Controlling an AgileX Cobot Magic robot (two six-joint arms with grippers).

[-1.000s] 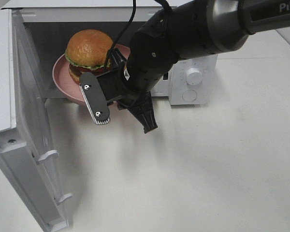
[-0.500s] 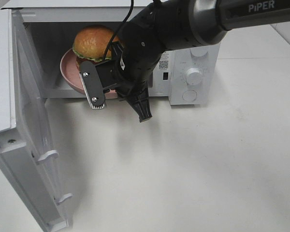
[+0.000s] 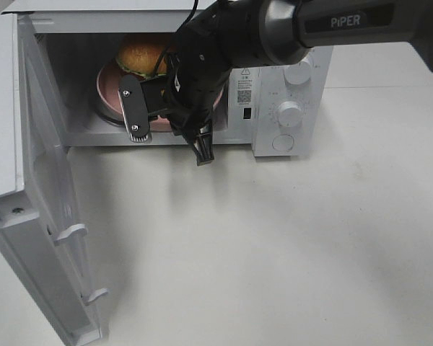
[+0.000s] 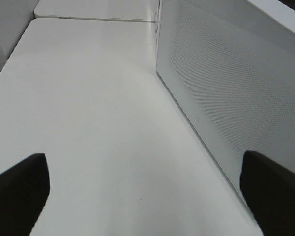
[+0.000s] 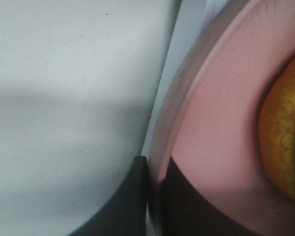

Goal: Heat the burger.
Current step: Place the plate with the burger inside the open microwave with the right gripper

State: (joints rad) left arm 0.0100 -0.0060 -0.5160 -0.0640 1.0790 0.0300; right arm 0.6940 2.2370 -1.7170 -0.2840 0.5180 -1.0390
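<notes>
Burger [image 3: 141, 54] on pink plate [image 3: 107, 91] inside open microwave [image 3: 289, 83], right fingers [image 5: 123, 206] pinching plate rim, left fingers [image 4: 19, 191] spread over tabletop [image 4: 88, 123].

The black, glossy right arm [image 3: 274, 32] reaches in from the right side of the high view and across the middle. Its dark two-fingered right gripper [image 5: 155, 172] is clamped tight on the thin rim of a pink round plate [image 5: 211, 123]. The left gripper [image 4: 147, 196] holds nothing, its dark fingers [image 4: 19, 191] spread wide.
</notes>
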